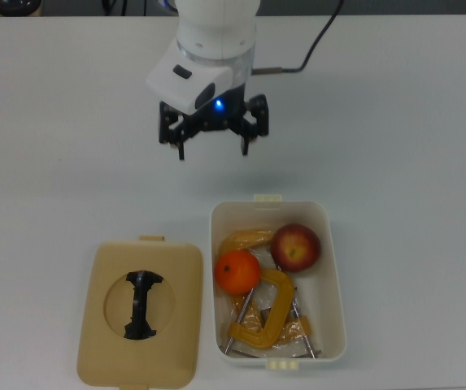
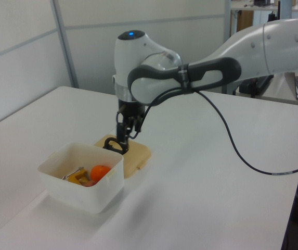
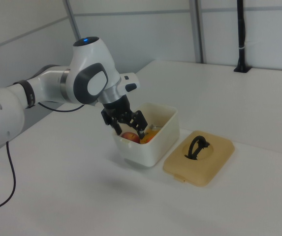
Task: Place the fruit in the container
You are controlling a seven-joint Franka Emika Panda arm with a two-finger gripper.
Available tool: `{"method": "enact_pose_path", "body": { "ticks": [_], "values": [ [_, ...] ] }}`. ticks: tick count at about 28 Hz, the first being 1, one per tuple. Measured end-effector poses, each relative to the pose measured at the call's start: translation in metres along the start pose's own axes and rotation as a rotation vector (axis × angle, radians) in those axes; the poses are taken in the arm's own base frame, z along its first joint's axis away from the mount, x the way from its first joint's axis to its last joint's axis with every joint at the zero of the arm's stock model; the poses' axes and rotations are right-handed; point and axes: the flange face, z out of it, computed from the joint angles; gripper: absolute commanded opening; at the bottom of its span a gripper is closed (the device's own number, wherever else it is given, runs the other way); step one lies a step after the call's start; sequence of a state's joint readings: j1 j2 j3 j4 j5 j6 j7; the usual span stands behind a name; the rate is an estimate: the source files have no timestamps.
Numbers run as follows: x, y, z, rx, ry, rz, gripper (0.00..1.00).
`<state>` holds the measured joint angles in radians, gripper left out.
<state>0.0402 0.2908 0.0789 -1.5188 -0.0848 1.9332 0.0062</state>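
Note:
The dark red apple (image 1: 296, 247) lies in the cream-white container (image 1: 336, 276), at its far end in the top view. The orange fruit (image 1: 237, 271) rests beside it, against the wall on the top view's left. My gripper (image 1: 213, 152) hangs open and empty above the bare table, just beyond the container's far short end. In the right view the gripper (image 3: 130, 129) stands in front of the container (image 3: 155, 142), with the apple (image 3: 129, 137) showing between its fingers. The left view shows the gripper (image 2: 126, 134) behind the container (image 2: 96, 200) and the orange fruit (image 2: 100, 172) inside.
A yellow-orange C-clamp (image 1: 265, 313) and some clear wrapping also lie in the container. The flat tan lid (image 1: 139, 313) with a black handle lies on the table beside the container, on the top view's left. A black cable trails from the arm across the table.

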Motion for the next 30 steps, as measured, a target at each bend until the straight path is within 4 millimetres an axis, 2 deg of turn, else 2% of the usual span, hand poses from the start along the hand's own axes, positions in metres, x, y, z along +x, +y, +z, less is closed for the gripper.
{"method": "enact_pose_path", "body": {
  "ticks": [3, 8, 13, 30],
  "values": [
    [-0.014, 0.008, -0.004, -0.021, -0.090, -0.026, 1.00],
    [-0.022, 0.017, 0.003, -0.038, -0.152, -0.029, 1.00],
    [-0.023, 0.029, 0.010, -0.038, -0.168, -0.029, 1.00],
    [-0.025, 0.045, 0.018, -0.037, -0.181, -0.008, 1.00]
  ]
}}
